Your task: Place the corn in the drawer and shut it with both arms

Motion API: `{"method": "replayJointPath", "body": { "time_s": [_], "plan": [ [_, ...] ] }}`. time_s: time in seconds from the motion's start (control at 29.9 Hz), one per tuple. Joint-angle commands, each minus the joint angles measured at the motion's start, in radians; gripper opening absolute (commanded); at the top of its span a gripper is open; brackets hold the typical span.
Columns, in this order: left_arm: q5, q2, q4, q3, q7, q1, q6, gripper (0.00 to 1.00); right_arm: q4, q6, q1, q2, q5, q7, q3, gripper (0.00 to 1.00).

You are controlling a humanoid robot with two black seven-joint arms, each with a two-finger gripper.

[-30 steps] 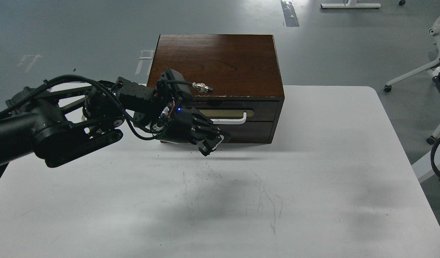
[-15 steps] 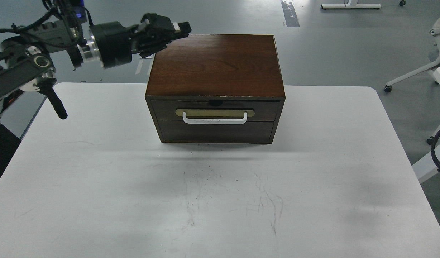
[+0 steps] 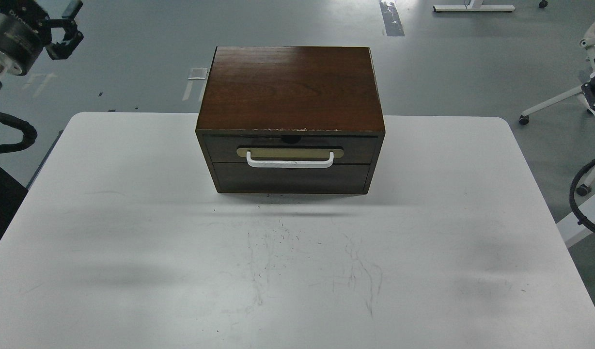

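Left black pincer gripper (image 3: 65, 30): raised at top-left corner, fingers spread apart, holding nothing.
Dark brown wooden drawer (image 3: 290, 148): pushed in flush, white bar handle (image 3: 290, 162) facing me.
Right gripper: partly in sight at right edge.

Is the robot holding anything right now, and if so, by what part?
Nothing is held. The left gripper is up at the top left corner, fingers apart with only floor between them. The drawer is shut and untouched.

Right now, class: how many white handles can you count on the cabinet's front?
1. The white handle sits on the drawer, the upper panel; the lower panel shows none.
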Motion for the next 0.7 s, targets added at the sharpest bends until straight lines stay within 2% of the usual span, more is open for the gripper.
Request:
{"method": "replayJointPath", "body": {
  "time_s": [0.0, 0.07, 0.13, 0.2, 0.33, 0.67],
  "plan": [
    [-0.062, -0.002, 0.023, -0.029, 0.002, 0.051, 0.0, 0.97, -0.012, 0.0, -0.003, 0.033, 0.005, -0.093, 0.061, 1.0],
    [-0.062, -0.012, 0.046, -0.064, 0.009, 0.081, 0.0, 0.97, -0.03, 0.0, -0.004, 0.054, 0.024, -0.152, 0.105, 1.0],
    [-0.062, -0.055, 0.086, -0.108, 0.061, 0.101, 0.0, 0.97, -0.065, 0.0, -0.004, 0.095, 0.036, -0.217, 0.145, 1.0],
    [-0.062, -0.084, 0.119, -0.139, 0.104, 0.105, 0.0, 0.97, -0.091, 0.0, -0.003, 0.123, 0.036, -0.241, 0.173, 1.0],
    [-0.062, -0.106, 0.141, -0.164, 0.121, 0.123, 0.0, 0.97, -0.099, 0.0, -0.003, 0.16, 0.038, -0.265, 0.19, 1.0],
    [-0.063, -0.126, 0.139, -0.174, 0.114, 0.16, 0.0, 0.98, -0.099, 0.0, -0.004, 0.221, 0.034, -0.256, 0.179, 1.0]
  ]
}}
